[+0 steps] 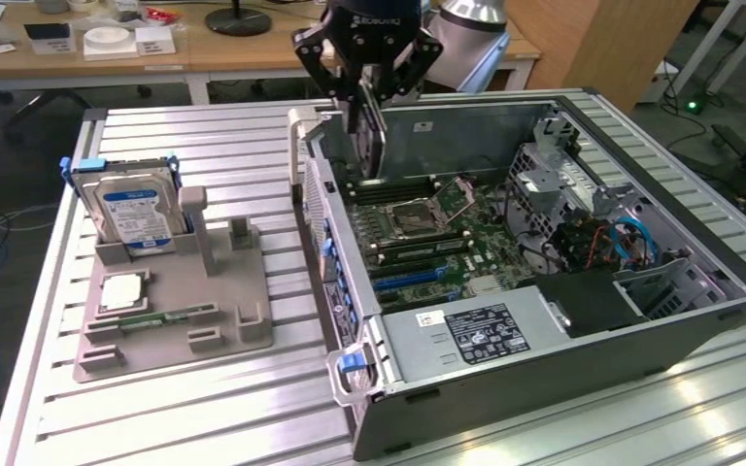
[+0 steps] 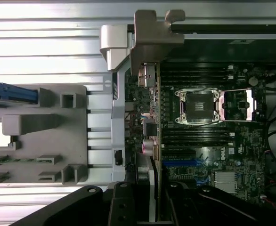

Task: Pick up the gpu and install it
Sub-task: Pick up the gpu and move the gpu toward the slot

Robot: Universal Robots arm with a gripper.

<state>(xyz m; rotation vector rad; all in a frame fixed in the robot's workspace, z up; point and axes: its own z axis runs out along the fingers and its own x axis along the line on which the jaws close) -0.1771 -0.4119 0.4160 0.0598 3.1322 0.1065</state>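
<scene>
The gpu (image 1: 372, 136) hangs upright and edge-on, a thin dark card with my gripper (image 1: 370, 92) shut on its upper part. It is above the open computer case (image 1: 684, 325), by the wall on the exterior view's left, with its lower edge well above the motherboard (image 1: 431, 228). It touches no slot. In the wrist view the gpu (image 2: 153, 108) is a thin edge running from my gripper (image 2: 152, 190) to its silver end bracket (image 2: 150, 37), which lies by the case's rear wall.
A grey holder (image 1: 205, 301) stands on the slatted table at the exterior view's left, carrying a hard drive (image 1: 137, 216), a processor chip (image 1: 120, 291) and a memory stick (image 1: 166, 318). In the case are a processor socket (image 2: 199, 106), a power supply (image 1: 477, 335) and cables (image 1: 606, 243).
</scene>
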